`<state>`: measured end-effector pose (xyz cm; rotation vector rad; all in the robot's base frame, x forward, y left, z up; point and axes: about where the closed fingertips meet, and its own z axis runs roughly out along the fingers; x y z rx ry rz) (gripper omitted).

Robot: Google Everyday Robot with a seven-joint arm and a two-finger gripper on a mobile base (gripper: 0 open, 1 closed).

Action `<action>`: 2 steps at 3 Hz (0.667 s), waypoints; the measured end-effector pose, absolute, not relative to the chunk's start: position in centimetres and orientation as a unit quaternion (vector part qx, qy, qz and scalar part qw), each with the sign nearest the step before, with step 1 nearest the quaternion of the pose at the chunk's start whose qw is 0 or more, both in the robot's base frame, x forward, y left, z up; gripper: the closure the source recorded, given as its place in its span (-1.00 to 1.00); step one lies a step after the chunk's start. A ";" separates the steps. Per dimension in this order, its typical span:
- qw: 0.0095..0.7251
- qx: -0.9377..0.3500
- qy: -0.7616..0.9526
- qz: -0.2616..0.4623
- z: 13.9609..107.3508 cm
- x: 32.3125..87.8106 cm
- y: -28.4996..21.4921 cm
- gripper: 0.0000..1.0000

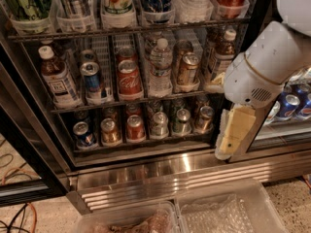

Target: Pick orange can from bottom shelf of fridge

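1. At the far left, the black door frame of the fridge (39,144) is seen slanting down towards the floor
2. The bottom shelf (146,145) is shown as a dark wire rack with small cans standing in lanes; a blue can (83,134) is stood in its leftmost lane
3. The orange can (110,131) is found upright in the second lane from the left, at the front of the bottom shelf, between the blue can and a red can (135,128)
4. Further right on the same rack, two silvery cans (159,124) and a brownish can (204,119) are lined up
5. Below the rack, the ribbed steel base (170,174) is seen, and two clear plastic bins (228,212) are set in front of it
6. The gripper (227,149) is hung pointing downward from the white arm (265,67), just right of the bottom shelf and outside it, well apart from the orange can; it is open
7. Blue cans (289,106) are visible behind the arm at the right edge
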<state>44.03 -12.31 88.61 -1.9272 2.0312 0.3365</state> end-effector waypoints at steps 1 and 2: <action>0.160 -0.675 0.711 0.118 88.6 44.0 -12.3 -1.00; 0.143 -0.682 0.707 0.121 87.4 44.0 -11.4 -1.00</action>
